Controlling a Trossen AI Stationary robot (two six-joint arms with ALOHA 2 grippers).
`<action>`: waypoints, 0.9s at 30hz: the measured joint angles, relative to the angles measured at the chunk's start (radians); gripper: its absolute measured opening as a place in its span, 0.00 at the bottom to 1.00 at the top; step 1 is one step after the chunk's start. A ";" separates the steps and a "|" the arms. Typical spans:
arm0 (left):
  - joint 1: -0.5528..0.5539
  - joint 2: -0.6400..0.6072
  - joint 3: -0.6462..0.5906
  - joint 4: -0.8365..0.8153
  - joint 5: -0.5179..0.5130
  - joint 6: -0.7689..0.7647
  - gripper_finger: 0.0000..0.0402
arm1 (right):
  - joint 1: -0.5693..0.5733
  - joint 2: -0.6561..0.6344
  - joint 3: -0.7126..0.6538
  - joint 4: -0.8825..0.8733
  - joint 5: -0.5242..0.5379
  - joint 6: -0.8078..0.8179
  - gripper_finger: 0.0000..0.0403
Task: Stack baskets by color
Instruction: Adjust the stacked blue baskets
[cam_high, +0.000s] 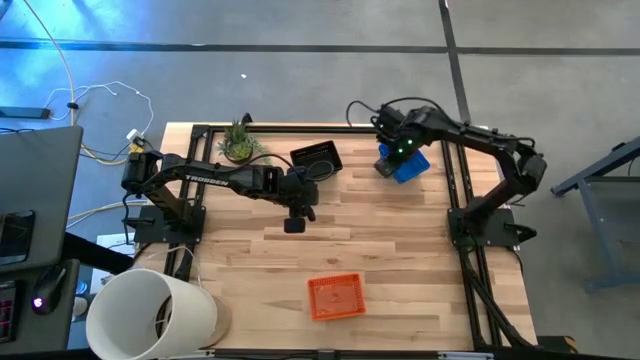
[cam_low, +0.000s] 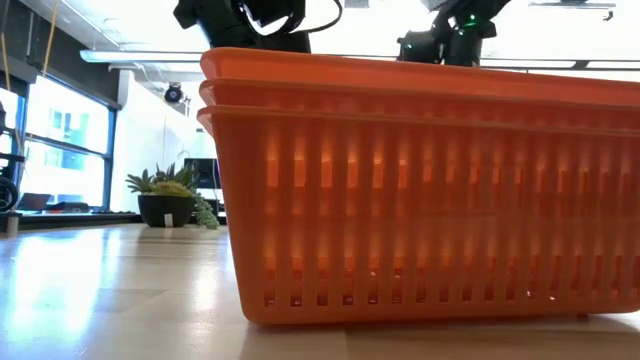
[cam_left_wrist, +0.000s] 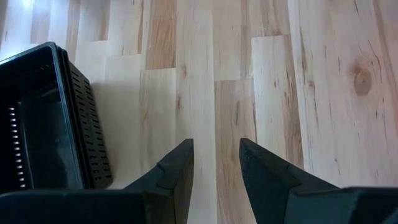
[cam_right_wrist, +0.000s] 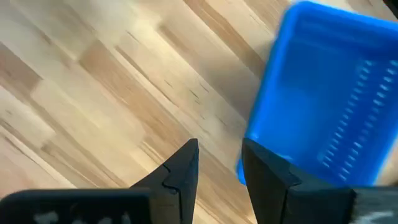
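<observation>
now hovering with fingers slightly parted and nothing between them: right gripper (cam_right_wrist: 219, 163), over the far right of the table (cam_high: 400, 250), blue baskets (cam_right_wrist: 326, 93) just beside and ahead, off one fingertip, long axis slanting away. left gripper (cam_left_wrist: 216, 163) likewise parted and empty, black baskets (cam_left_wrist: 43, 118) just off to one side. orange baskets (cam_high: 333, 296) well apart from both, somewhat nearer the left. hard to count blue or black layers.
</observation>
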 joint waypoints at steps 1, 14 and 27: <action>0.000 0.000 0.000 0.000 0.000 -0.001 0.29 | 0.015 0.000 0.000 0.015 0.000 0.013 0.27; 0.000 0.000 0.000 -0.002 0.001 -0.037 0.29 | 0.096 0.044 0.000 0.055 0.012 0.136 0.27; 0.000 0.000 0.000 -0.018 0.002 -0.037 0.29 | 0.097 0.188 0.000 0.054 0.008 0.140 0.27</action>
